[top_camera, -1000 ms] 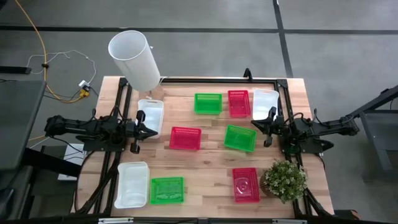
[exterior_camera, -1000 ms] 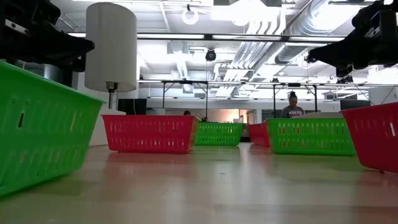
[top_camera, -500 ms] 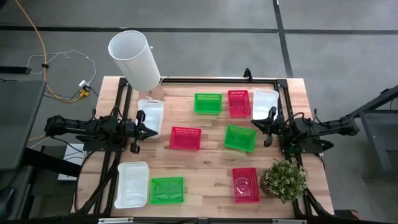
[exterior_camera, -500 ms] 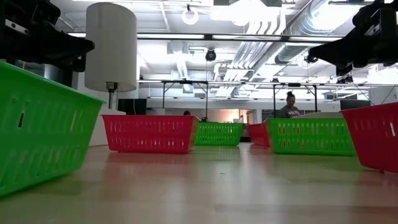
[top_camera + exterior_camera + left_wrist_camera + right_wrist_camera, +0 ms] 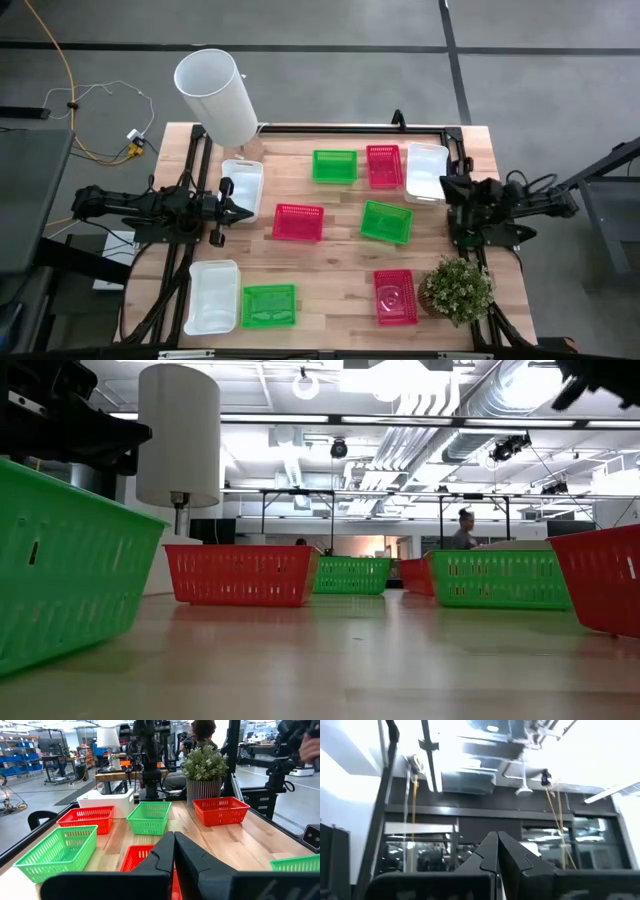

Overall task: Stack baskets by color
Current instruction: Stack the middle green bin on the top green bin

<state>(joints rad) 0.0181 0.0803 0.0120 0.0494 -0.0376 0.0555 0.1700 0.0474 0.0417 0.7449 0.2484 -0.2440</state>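
High view: the left end effector [image 5: 243, 212] hovers at the left side of the wooden-slat tabletop [image 5: 340, 265], fingers together, empty, its tip just beside a white rectangular mesh-walled plastic basket [image 5: 242, 184]. A red mesh-walled plastic basket [image 5: 298, 222] lies just past the tip toward the tabletop centre. The right end effector [image 5: 447, 186] is at the right edge, fingers together, empty, next to a second white basket [image 5: 426, 171]. Between the arms, along the far side, lie a bright green mesh-walled basket [image 5: 335, 166] and a second red basket [image 5: 384, 166], close side by side; a second green basket [image 5: 386, 221] lies tilted near the centre. At the near edge a third white basket [image 5: 212, 295] and a third green basket [image 5: 269, 305] sit side by side, and a third red basket [image 5: 396, 297] lies beside a small potted green plant [image 5: 457, 290]. This red basket holds something clear that cannot be identified; the other baskets are empty. A tall white cylinder [image 5: 216, 96] stands at the far left corner. Low view: green and red baskets stand apart on the tabletop; a person [image 5: 463, 530] shows far behind. Left wrist view: the fingers [image 5: 162, 855] are pressed together above the red basket [image 5: 135, 858]. Right wrist view: the fingers [image 5: 492, 850] are together, pointing at the ceiling. No readable writing is visible.
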